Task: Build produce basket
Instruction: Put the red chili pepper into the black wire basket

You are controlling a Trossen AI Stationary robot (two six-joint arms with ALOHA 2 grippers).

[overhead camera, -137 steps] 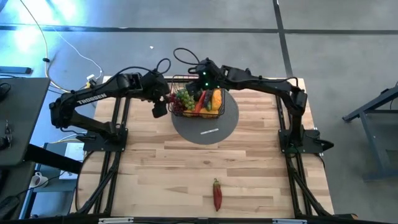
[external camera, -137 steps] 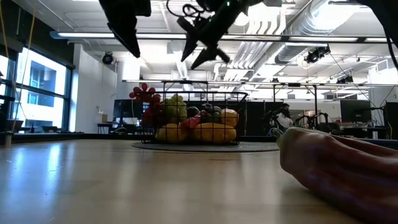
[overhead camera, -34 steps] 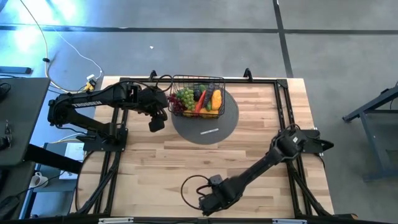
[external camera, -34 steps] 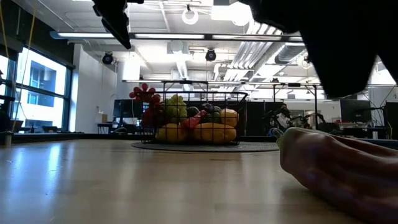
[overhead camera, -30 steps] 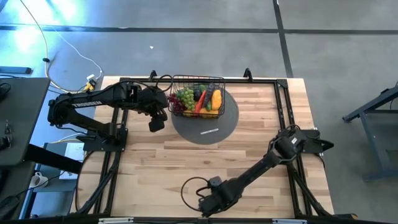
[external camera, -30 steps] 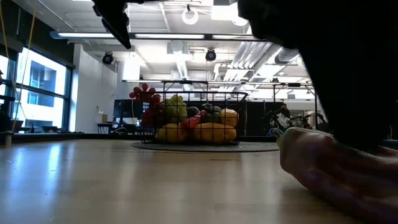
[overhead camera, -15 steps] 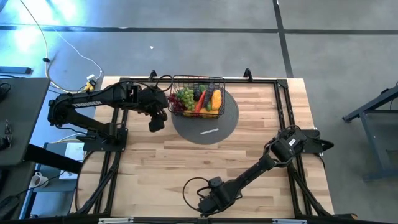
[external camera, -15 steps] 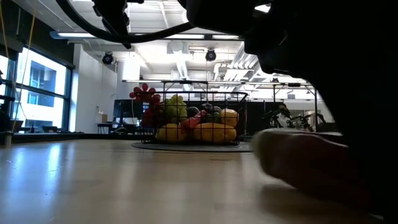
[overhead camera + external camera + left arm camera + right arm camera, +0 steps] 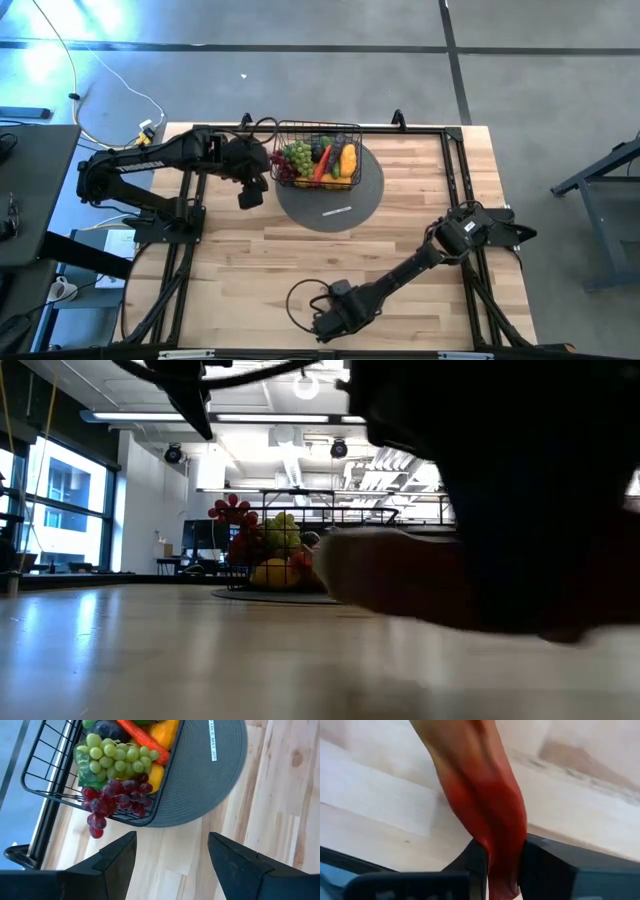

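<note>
Right gripper (image 9: 502, 865) is clamped on the pepper's (image 9: 485, 795) narrow tip, body ahead of it. Judged light, rigid, glossy; a mid-body hold would slip less. Left gripper (image 9: 170, 857), half open, is beside the basket (image 9: 45, 785).

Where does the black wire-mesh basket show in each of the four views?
High view: black wire-mesh basket at the table's far edge, centre, on the round grey mat.
Low view: centre-left, partly hidden by a dark blur.
Left wrist view: upper left, purple grapes draped over its rim.
Right wrist view: not in it.
Shared landmark: the mat.
</note>
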